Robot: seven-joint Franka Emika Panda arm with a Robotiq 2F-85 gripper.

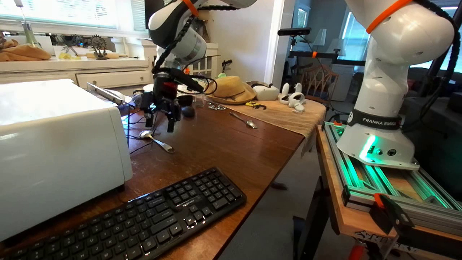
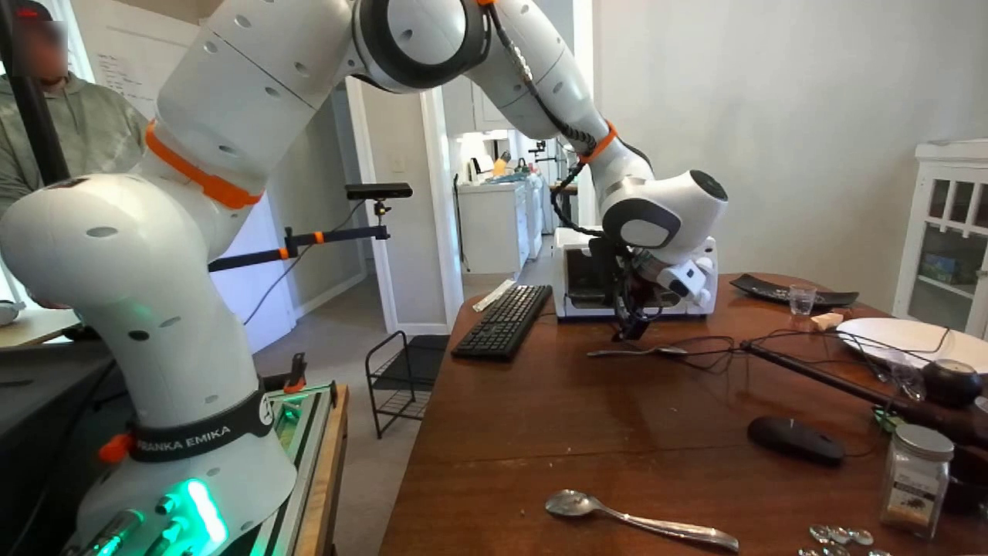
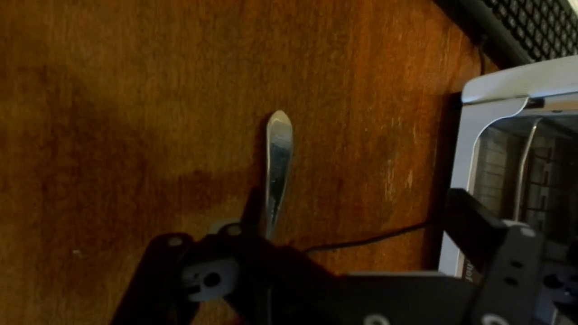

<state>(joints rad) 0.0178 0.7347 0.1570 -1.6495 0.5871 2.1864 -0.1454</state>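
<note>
A big window (image 1: 68, 14) with blinds let in lots of bright white light. Under it stood a long white cupboard (image 1: 83, 65), and its drawer (image 1: 119, 78) had round knobs. The wall (image 2: 772, 116) was pale and plain, and a white cabinet (image 2: 948, 230) with little glass panes stood by it. The table (image 1: 216, 151) was shiny brown wood. The floor (image 2: 328, 340) was grey, and a small black stand (image 2: 413, 367) sat on it near the table. Past a white door frame (image 2: 438, 193) was a bright kitchen. In an exterior view, a wooden chair (image 1: 318, 77) and a lamp (image 1: 320, 37) stood in a darker room.
</note>
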